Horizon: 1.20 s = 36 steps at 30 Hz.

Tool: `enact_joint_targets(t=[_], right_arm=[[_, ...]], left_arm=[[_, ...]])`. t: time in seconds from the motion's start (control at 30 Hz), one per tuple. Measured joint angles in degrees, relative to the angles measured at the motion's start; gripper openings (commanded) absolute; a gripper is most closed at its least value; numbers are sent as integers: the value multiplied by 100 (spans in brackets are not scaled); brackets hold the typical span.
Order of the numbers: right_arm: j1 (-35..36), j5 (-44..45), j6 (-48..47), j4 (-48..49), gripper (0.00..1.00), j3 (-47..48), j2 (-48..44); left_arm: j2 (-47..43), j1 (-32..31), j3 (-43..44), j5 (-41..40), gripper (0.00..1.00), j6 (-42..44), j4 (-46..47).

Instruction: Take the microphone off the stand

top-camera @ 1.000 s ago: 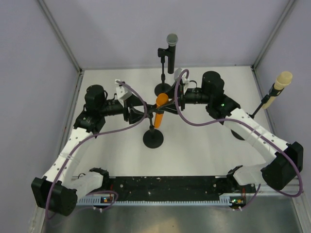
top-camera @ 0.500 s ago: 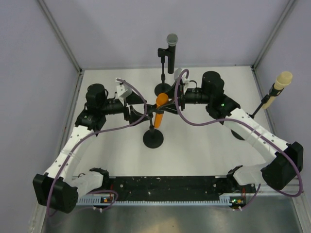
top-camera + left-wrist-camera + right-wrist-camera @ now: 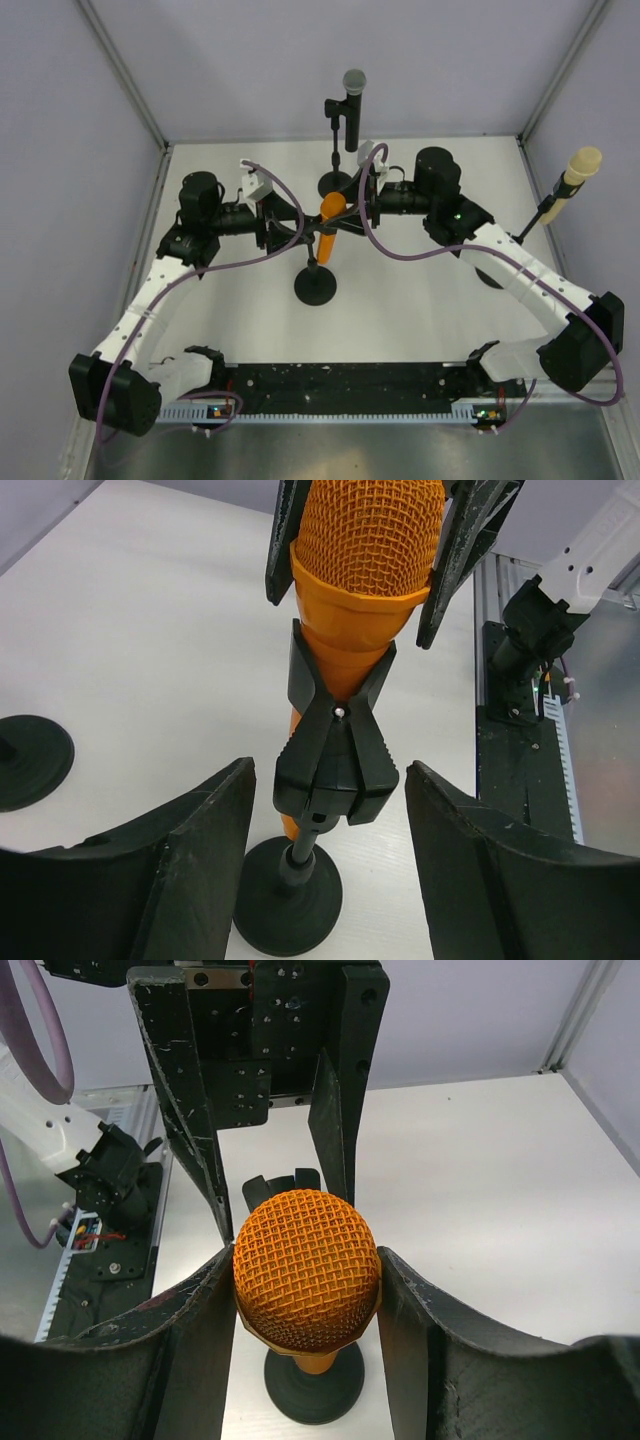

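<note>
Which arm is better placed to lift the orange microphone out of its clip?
Right: its jaws clamp the orange microphone at the mesh head. The left's jaws stand open flanking the clip, touching nothing.

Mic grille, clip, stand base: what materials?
Mic grille: orange-coated wire mesh, likely metal; the woven lattice shows.
Clip: matte black plastic, apparently; moulded ribs, small pivot pin.
Stand base: dull black disc; coated metal or plastic, unclear.
</note>
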Motion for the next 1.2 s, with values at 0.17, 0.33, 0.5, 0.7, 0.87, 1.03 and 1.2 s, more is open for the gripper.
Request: enact_joint_targets(t=[0.17, 0.33, 0.5, 0.7, 0.87, 1.03, 1.2], right_arm=[[0, 0, 0, 4, 39, -4, 0], [0, 4, -2, 24, 39, -39, -28], [2, 9, 0, 57, 39, -70, -46], [4, 11, 0, 52, 39, -72, -50], [4, 13, 0, 55, 39, -74, -52], [4, 13, 0, 52, 39, -74, -52], [4, 13, 0, 52, 39, -74, -52]], left_arm=[[35, -11, 0, 2, 59, 0, 0], [33, -11, 0, -2, 77, 33, 2], [33, -11, 0, 9, 87, 15, 0], [37, -11, 0, 66, 84, 11, 0], [39, -13, 26, 131, 82, 4, 0], [79, -13, 136, 160, 80, 0, -2], [181, -17, 234, 205, 75, -2, -2]])
